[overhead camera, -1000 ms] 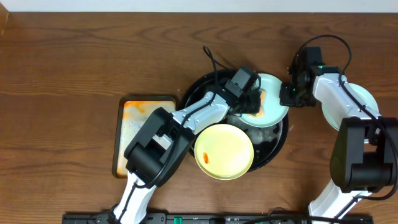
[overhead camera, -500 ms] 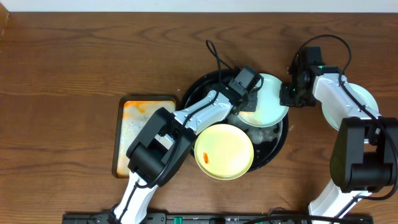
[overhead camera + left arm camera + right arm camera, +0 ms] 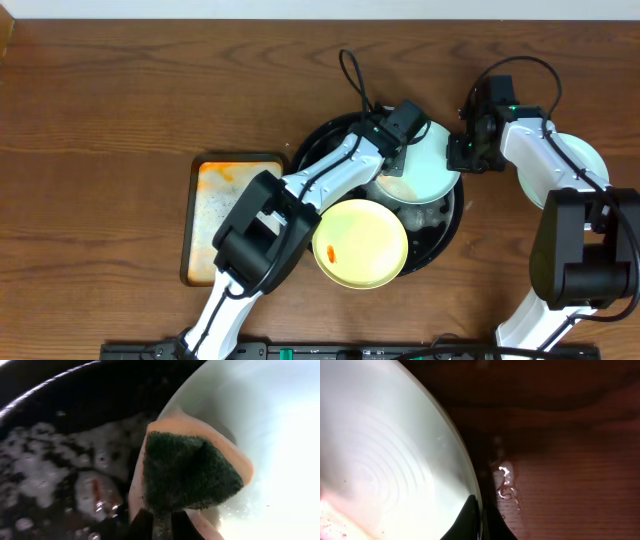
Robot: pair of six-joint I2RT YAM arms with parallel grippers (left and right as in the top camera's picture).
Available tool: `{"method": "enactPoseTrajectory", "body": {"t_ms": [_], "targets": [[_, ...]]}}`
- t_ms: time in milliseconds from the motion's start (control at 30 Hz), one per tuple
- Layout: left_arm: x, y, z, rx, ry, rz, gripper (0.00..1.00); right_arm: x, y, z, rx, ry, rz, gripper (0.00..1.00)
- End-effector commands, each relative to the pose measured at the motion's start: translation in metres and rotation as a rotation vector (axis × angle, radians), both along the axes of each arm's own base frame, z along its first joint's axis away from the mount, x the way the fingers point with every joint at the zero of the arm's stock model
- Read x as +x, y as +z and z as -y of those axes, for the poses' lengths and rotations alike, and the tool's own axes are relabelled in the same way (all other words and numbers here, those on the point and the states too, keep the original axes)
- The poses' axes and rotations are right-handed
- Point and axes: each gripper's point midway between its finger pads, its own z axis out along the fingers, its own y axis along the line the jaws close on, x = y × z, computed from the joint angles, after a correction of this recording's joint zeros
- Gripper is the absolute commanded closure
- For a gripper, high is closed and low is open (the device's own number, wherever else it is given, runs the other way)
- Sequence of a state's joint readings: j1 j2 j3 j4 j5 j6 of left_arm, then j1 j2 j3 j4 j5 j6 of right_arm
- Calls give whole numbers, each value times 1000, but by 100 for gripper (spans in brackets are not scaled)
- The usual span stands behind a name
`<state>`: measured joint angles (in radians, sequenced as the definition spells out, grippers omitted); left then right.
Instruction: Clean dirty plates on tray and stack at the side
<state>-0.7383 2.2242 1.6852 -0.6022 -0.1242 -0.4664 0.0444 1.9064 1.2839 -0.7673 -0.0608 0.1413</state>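
Round tray (image 3: 318, 138) sits mid tabletop (image 3: 120, 100) holding one plate (image 3: 435, 170) back-right and another plate (image 3: 362, 243) over its front rim, third plate (image 3: 590, 158) further right, smaller tray (image 3: 205, 220) just left of it.

No readable text, labels, numbers anywhere.

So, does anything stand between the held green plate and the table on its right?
Nothing visible but the tray rim. The right gripper grips the green plate at that edge; the wood beside it is bare.

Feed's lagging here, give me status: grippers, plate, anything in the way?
Left gripper shut on sponge, at edge of mint plate. Right gripper shut on that plate's rim. Yellow plate, orange smear, beside it in tray; nothing blocking.
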Motion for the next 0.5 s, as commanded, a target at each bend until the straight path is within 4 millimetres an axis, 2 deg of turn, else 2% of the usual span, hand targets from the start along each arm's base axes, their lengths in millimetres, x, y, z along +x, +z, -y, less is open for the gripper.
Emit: {"method": "enactPoseTrajectory", "body": {"t_ms": [0, 233, 467], "targets": [[19, 2, -37, 164, 58, 67, 92, 2, 6, 20, -110, -12, 13, 99], [15, 16, -41, 192, 57, 41, 92, 2, 6, 20, -110, -12, 13, 99], [7, 29, -62, 170, 172, -15, 92, 3, 8, 25, -139, -13, 20, 99]]}}
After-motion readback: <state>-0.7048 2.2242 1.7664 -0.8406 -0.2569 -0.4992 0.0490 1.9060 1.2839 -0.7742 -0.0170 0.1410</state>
